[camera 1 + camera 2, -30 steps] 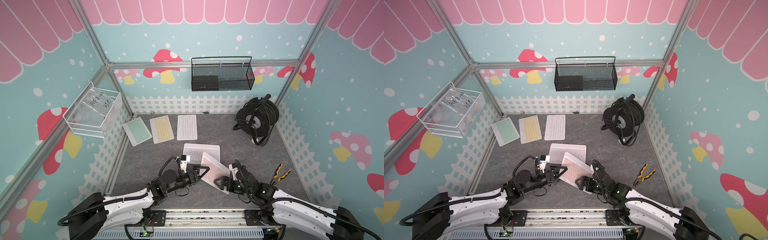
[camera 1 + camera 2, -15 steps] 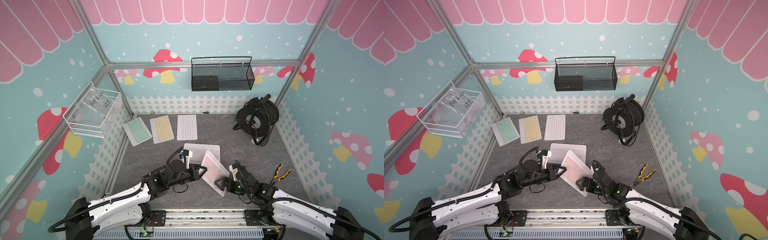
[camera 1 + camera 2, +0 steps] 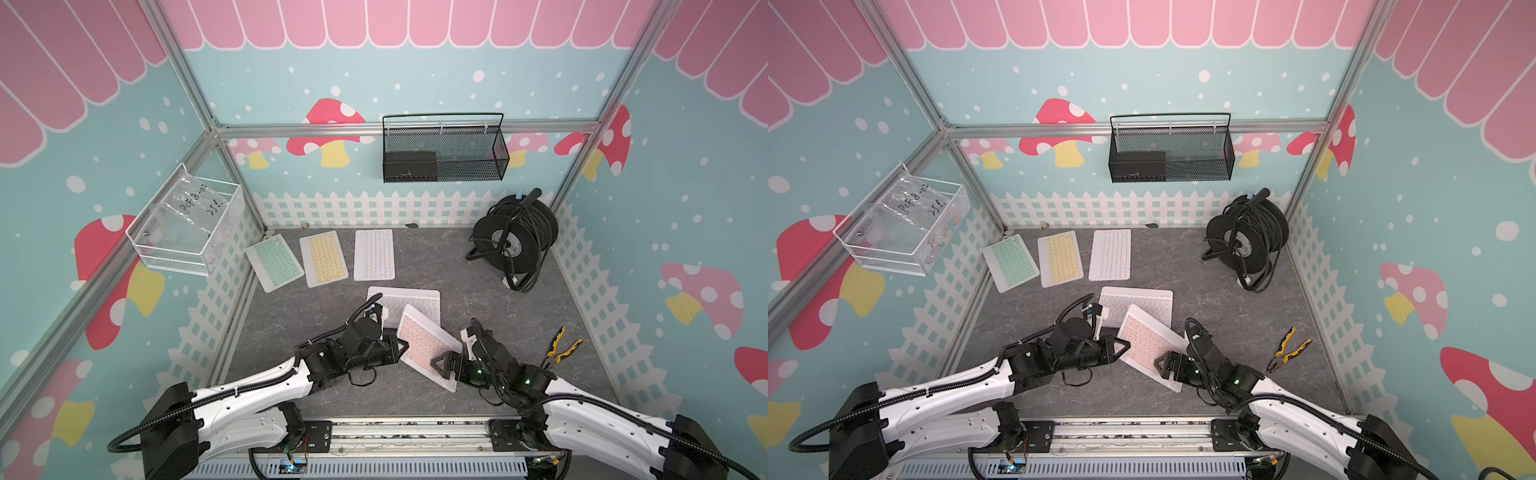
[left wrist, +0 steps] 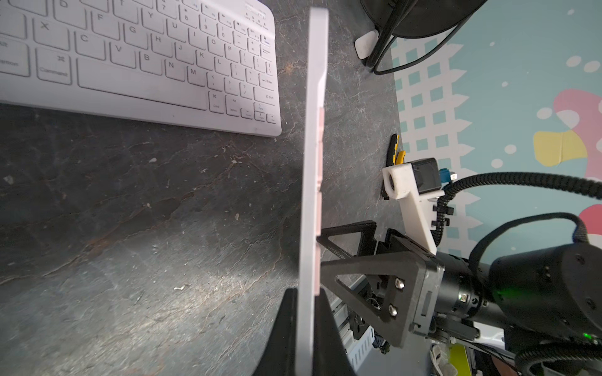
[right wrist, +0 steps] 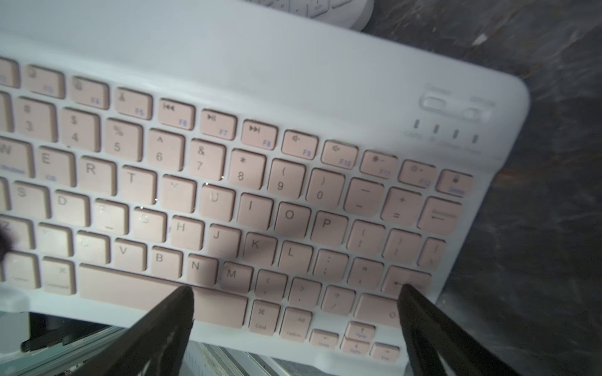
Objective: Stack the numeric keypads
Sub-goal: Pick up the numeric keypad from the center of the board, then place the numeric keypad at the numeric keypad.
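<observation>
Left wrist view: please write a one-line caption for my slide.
Left gripper clamps the pink keypad edge-on; white keypad lies flat nearby.

1. A robot lab test cell, dressed up as a booth.
2. An aluminium frame [image 3: 409, 126] carries printed mushroom walls [image 3: 685, 208].
3. Two arms [image 3: 249, 386] sit on a rail [image 3: 399, 430] at the front edge.
4. Wire baskets [image 3: 442, 153] hang from the frame.
5. A cable reel [image 3: 515, 237], pliers [image 3: 561, 347] and keypads [image 3: 324, 257] lie on a grey mat [image 3: 436, 257].

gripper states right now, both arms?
Left gripper: closed, holding the pink keypad by its edge.
Right gripper: open over that keypad, holding nothing.
</observation>
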Tool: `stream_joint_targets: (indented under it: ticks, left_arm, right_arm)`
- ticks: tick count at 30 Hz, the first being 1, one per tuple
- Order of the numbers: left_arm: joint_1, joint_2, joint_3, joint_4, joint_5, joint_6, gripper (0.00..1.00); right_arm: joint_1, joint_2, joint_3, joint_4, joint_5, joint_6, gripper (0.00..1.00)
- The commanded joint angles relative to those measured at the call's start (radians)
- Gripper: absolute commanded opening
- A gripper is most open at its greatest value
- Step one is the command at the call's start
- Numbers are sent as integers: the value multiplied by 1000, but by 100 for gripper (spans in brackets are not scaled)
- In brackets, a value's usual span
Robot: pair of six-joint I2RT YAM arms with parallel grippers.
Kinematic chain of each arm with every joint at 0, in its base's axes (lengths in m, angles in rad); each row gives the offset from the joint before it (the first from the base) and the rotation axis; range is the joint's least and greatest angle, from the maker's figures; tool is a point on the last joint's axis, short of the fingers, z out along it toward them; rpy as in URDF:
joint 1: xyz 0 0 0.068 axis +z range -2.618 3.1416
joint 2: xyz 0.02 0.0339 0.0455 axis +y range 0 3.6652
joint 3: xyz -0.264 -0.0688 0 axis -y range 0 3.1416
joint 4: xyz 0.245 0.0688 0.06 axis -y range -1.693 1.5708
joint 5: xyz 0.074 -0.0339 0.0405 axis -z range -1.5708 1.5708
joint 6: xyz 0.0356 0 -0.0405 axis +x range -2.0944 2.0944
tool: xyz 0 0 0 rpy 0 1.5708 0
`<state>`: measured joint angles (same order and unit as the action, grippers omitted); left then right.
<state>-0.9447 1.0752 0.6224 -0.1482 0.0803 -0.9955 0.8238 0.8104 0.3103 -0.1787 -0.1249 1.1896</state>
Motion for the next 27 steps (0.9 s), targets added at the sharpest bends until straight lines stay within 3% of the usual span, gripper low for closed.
stream_joint_targets:
  ticks: [1, 8, 14, 22, 27]
  left_arm:
    - [40, -20, 7, 41, -2, 1, 0]
    - [187, -87, -8, 179, 158, -48, 0]
    - [355, -141, -62, 315, 284, -142, 0]
    - [489, 40, -34, 437, 368, -103, 0]
    - [572, 187, -32, 567, 451, -109, 0]
  right_arm:
    - [-32, -32, 92, -72, 51, -39, 99]
    - [-176, -33, 225, -143, 77, -132, 100]
    - [-254, 84, 335, -149, 88, -221, 99]
    - [-324, 299, 412, -37, 68, -303, 100]
    - [-353, 494, 442, 99, -45, -296, 100]
